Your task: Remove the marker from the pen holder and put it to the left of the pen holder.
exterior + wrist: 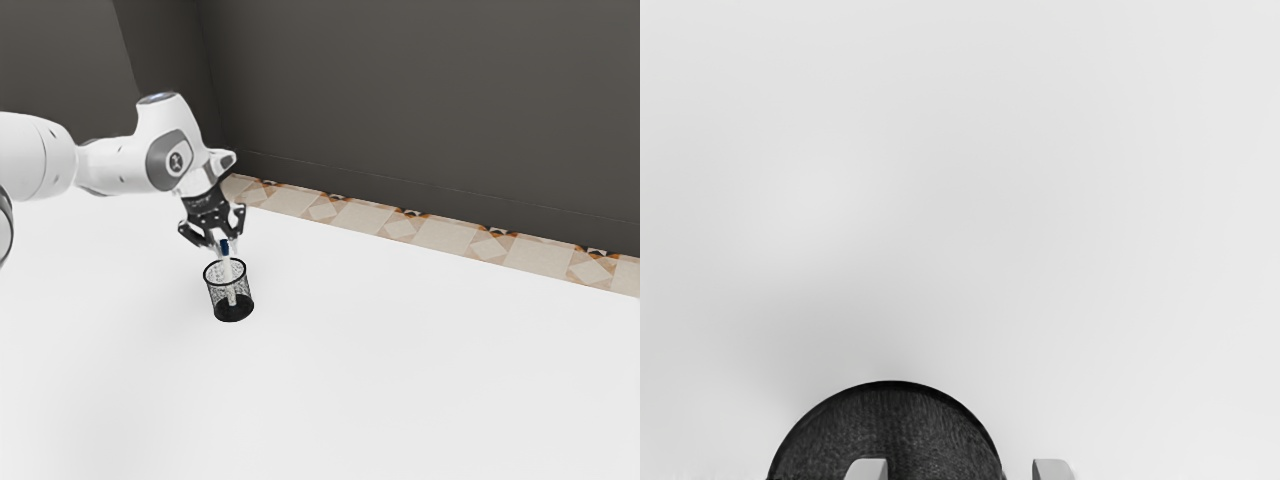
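My gripper (225, 239) is low over the black mesh pen holder (231, 291) in the exterior view, its fingers spread with the marker's top end around their level. The white marker (227, 270) with a dark blue end (224, 247) stands in the holder, slightly tilted, its blue end above the rim. In the wrist view two pale fingertips of the gripper (959, 469) stand wide apart at the lower edge. The pen holder (895, 425) is partly in that view, its round rim reaching under one fingertip.
The white tabletop (400, 370) spreads around the holder. Beyond its far edge lie a strip of patterned floor tiles (400, 228) and a dark grey wall (420, 100). The arm (115, 165) comes in from the exterior view's left.
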